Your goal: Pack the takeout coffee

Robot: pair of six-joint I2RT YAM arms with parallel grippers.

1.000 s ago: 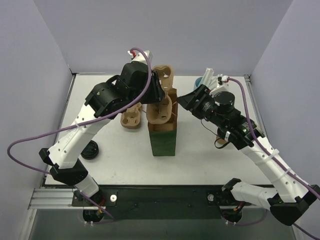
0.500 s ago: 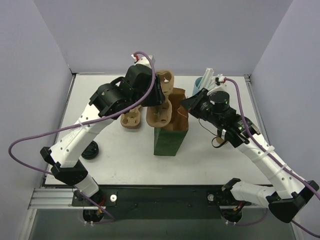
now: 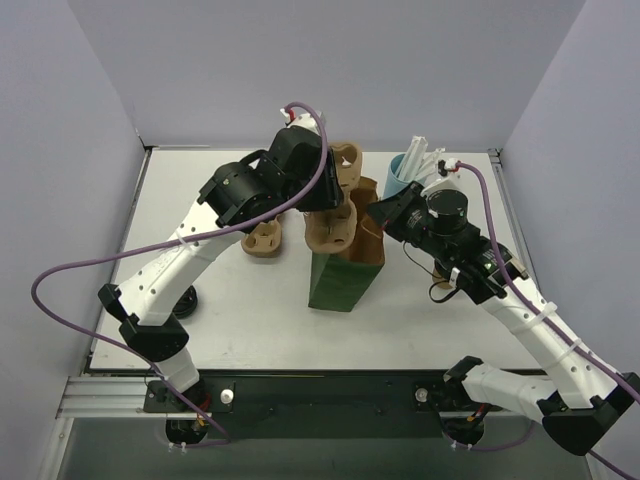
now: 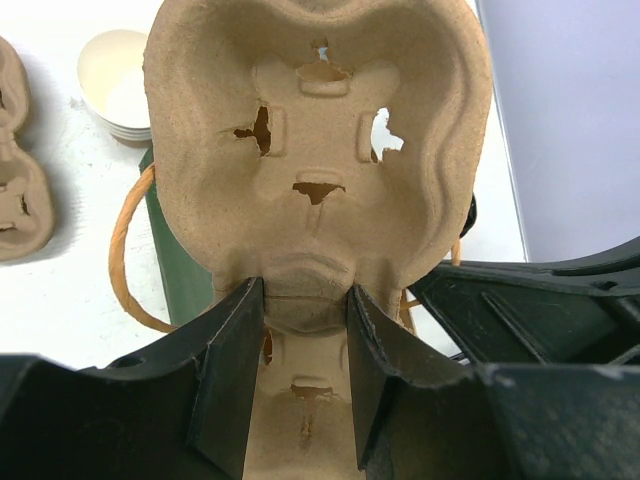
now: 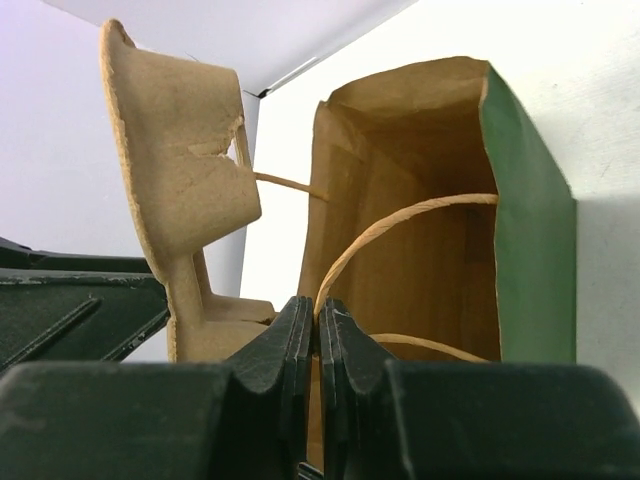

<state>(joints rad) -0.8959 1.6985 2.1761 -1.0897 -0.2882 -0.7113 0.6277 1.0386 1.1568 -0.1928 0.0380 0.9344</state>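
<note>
My left gripper (image 3: 325, 198) is shut on a moulded brown pulp cup carrier (image 3: 344, 162) and holds it upright just over the open mouth of a green paper bag (image 3: 335, 285). In the left wrist view the fingers (image 4: 235, 350) pinch the carrier (image 4: 320, 120) at its middle web. My right gripper (image 3: 378, 215) is shut on the bag's twine handle (image 5: 400, 215), and the bag leans to the right. The takeout coffee (image 3: 186, 302), seen as a black lid, stands at the near left, half hidden by my left arm.
A second pulp carrier (image 3: 262, 242) lies left of the bag. A stack of lidless cups with white insides (image 4: 115, 80) shows only in the left wrist view. A teal cup holding white items (image 3: 400, 172) stands at the back right. Purple walls enclose the table.
My left gripper has carried the carrier to the right, over the bag's mouth. My right gripper has closed on the bag's twine handle, and the bag tilts and opens wider.
</note>
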